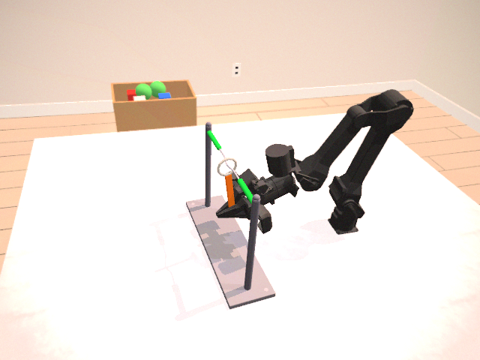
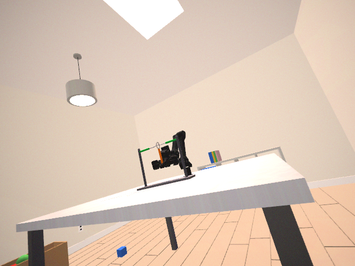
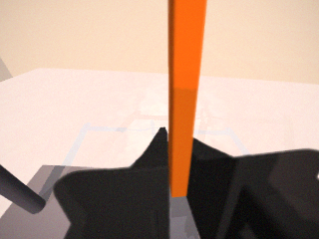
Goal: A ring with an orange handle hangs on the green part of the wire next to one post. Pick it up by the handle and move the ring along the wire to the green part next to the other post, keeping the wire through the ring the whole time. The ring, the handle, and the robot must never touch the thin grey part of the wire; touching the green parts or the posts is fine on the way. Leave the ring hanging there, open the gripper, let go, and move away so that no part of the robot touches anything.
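- My jaws [image 1: 229, 211] [image 2: 159, 164] are clamped on the orange handle [image 1: 230, 190] [image 2: 160, 155] [image 3: 185, 90], near its lower end.
- The pale ring [image 1: 218, 170] [image 2: 156, 144] tops the handle, around the thin grey wire [image 1: 235, 171] [image 2: 153, 147], between the green parts; top and exterior views show this, while my wrist view cuts off above the handle's shaft.
- I cannot tell whether ring and grey wire touch.
- From the top I see the near post [image 1: 252, 244] [image 2: 181, 157] and the far post [image 1: 208, 166] [image 2: 142, 168] on one flat base [image 1: 259, 280] [image 2: 166, 183]; my wrist view gives only one post's lower part, at its left edge.
- The top view shows an open wooden box [image 1: 157, 114] [image 2: 58, 254] with green balls; the exterior view catches just its corner, but adds a blue block [image 2: 121, 251] on the floor, below the table [image 1: 116, 163] [image 2: 172, 206] [image 3: 60, 100].
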Controlling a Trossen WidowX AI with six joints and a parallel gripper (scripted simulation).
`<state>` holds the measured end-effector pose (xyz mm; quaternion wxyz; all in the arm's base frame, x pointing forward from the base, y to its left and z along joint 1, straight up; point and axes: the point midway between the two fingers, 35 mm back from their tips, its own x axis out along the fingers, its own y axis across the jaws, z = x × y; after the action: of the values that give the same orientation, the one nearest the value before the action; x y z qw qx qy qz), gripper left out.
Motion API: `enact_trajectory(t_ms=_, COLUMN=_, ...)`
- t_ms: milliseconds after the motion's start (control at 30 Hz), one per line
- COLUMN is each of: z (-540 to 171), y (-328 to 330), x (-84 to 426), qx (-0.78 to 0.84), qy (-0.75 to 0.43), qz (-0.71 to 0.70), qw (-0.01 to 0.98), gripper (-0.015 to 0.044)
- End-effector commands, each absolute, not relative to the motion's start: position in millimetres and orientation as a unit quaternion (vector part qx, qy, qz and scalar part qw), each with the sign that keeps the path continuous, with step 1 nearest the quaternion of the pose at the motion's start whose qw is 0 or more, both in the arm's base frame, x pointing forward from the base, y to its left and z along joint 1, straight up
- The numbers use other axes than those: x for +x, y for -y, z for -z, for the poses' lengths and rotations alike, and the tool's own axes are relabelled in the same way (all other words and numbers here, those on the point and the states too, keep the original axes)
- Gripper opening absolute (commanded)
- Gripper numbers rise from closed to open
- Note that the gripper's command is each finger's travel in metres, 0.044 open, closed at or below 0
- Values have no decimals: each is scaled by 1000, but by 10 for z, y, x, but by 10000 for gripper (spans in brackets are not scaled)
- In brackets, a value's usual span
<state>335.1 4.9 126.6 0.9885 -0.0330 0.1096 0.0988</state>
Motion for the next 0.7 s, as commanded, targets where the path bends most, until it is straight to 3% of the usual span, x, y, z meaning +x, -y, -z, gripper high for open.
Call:
enact_trajectory(t_ms=0, z=-1293, y=-71, x=3305, qx=-48, qy=-116, qz=-128, qw=984, gripper=-150)
enact_trajectory(t_ms=667, z=-1272, y=-294, x=3235, qx=-31, qy=-115, qz=-102, qw=988, gripper=-150)
